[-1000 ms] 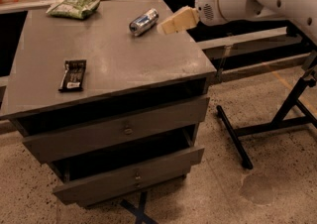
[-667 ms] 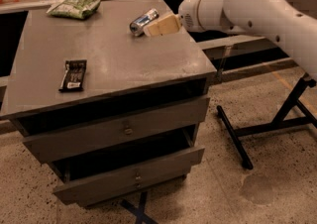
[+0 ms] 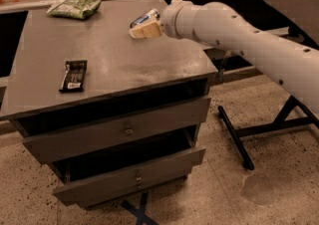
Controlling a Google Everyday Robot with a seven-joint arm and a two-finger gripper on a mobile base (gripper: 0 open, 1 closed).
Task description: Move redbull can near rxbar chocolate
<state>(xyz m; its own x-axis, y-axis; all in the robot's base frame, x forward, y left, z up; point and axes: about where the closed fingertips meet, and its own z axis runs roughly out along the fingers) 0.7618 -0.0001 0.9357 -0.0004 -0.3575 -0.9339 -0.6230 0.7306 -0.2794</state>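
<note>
The redbull can (image 3: 143, 19), silver and blue, lies on its side at the back right of the grey cabinet top (image 3: 129, 64). My gripper (image 3: 145, 30), with its tan tip, is right at the can, on its near side, and hides the can's lower part. The white arm reaches in from the right. The rxbar chocolate (image 3: 74, 74), a flat black bar with a white patch at its near end, lies near the front left of the top, well apart from the can.
A crinkled green snack bag (image 3: 75, 7) lies at the back left corner. The cabinet has two drawers (image 3: 124, 130) pulled out a little. A black stand's legs (image 3: 239, 139) spread over the floor at the right.
The arm has swung left and the gripper has come from the right of the can up against it. The can and the bar have not moved.
</note>
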